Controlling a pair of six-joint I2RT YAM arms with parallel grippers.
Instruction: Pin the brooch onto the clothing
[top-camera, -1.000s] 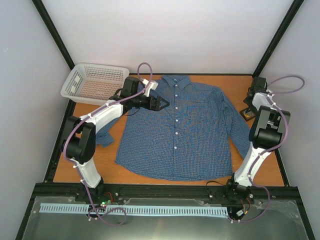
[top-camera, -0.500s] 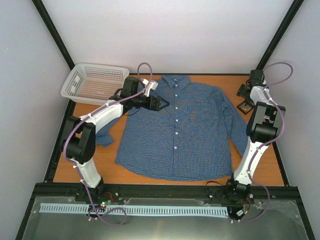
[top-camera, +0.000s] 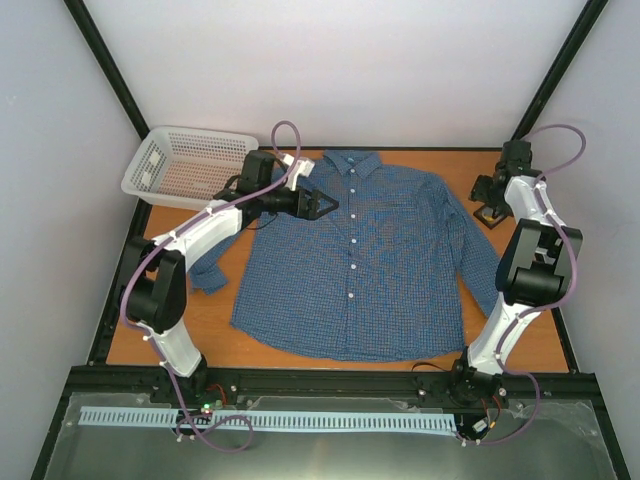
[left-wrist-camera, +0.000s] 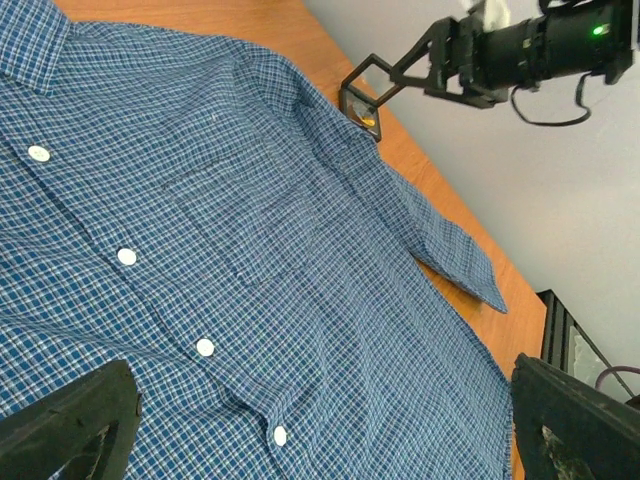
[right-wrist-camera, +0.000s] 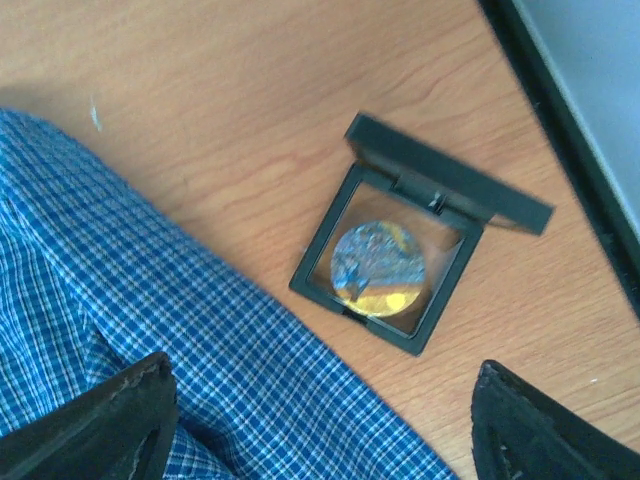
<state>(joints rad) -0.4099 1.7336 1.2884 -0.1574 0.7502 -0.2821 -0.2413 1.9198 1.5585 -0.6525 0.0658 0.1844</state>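
Right hand has swung above the brooch, open wide and empty

Top camera is overlooking the table; wrist cameras, low over the shirt, are both framing the black box

Brightness: even, soft white light in all three views; walls wash pale.
Shadows: faint and soft-edged under the checked shirt hem, 6 o'clock on the counter.
Glare: bright sheen on the brooch.
Blur: right wrist view slightly soft; right pincer fingers at 5 and 7 o'clock are out of focus.
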